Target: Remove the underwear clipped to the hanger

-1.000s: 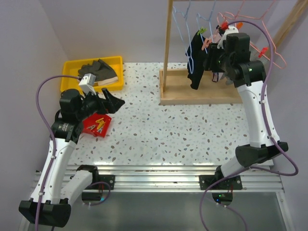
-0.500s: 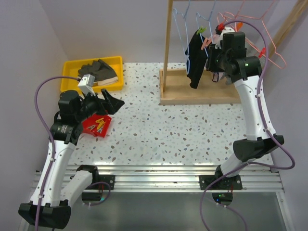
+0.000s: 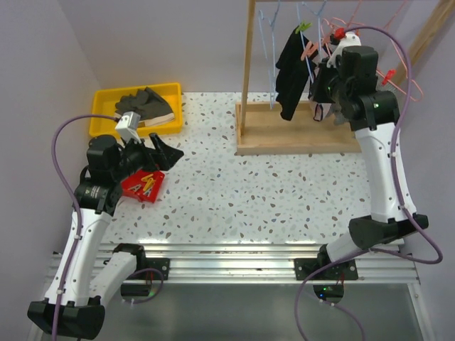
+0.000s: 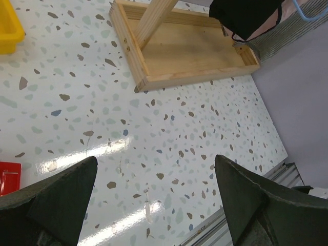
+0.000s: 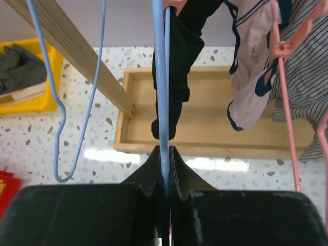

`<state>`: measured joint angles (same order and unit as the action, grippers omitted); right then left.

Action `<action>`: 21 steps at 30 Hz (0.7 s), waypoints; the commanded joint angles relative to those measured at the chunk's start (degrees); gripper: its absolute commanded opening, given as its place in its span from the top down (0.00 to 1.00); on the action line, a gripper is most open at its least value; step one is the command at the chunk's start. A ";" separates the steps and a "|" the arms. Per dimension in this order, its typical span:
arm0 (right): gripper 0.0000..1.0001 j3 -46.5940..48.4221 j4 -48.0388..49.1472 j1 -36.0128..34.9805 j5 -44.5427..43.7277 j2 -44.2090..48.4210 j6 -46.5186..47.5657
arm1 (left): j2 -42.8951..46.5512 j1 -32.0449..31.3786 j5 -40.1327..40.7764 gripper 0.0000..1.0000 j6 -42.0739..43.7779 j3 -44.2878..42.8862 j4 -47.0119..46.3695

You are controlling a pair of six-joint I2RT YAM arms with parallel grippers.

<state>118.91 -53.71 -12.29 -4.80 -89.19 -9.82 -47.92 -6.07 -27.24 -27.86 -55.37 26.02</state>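
Note:
Black underwear (image 3: 288,71) hangs from a blue wire hanger (image 3: 311,67) on the wooden rack, held by a green peg (image 3: 303,27) and an orange peg (image 3: 310,51). My right gripper (image 3: 318,79) is high up beside it, shut on the hanger. In the right wrist view the blue hanger (image 5: 160,77) runs straight down between the closed jaws of the gripper (image 5: 164,151), with the black underwear (image 5: 179,66) just behind it. My left gripper (image 3: 160,149) is open and empty well above the table, seen wide apart in its wrist view (image 4: 156,159).
A pale garment with navy trim (image 5: 251,77) and a striped one (image 5: 307,77) hang on pink hangers to the right. The rack's wooden base (image 3: 295,135) and post (image 3: 247,64) stand at the back. A yellow bin (image 3: 103,99) holds dark garments; a red tray (image 3: 144,185) holds pegs.
My right gripper has risen with the blue hanger, lifting the black underwear higher and slightly right. The left arm has not moved.

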 commanded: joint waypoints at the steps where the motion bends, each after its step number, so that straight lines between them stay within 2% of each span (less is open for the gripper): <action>1: 1.00 -1.39 10.55 0.34 -0.04 6.56 -0.72 | -0.06 0.09 0.09 0.00 0.61 -0.08 -0.09; 5: 1.00 -1.49 8.01 0.34 0.40 6.74 -0.63 | -0.68 0.09 0.00 0.00 0.79 -0.44 -0.36; 10: 1.00 -6.66 5.47 0.34 2.42 10.16 -1.86 | -1.38 0.09 -0.44 0.00 0.79 -0.52 -0.62; 15: 1.00 -17.99 5.47 0.34 4.62 20.25 -2.83 | -1.91 0.09 -2.02 0.00 0.61 -0.61 -1.50; 21: 1.00 -29.33 0.02 0.25 7.00 33.87 -5.29 | -2.18 -0.09 -6.58 0.00 -1.32 0.09 -3.26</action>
<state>92.18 -53.54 -12.29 0.25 -62.96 -13.34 -50.13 -6.07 -29.69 -28.03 -55.37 25.61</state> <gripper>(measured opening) 0.030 0.997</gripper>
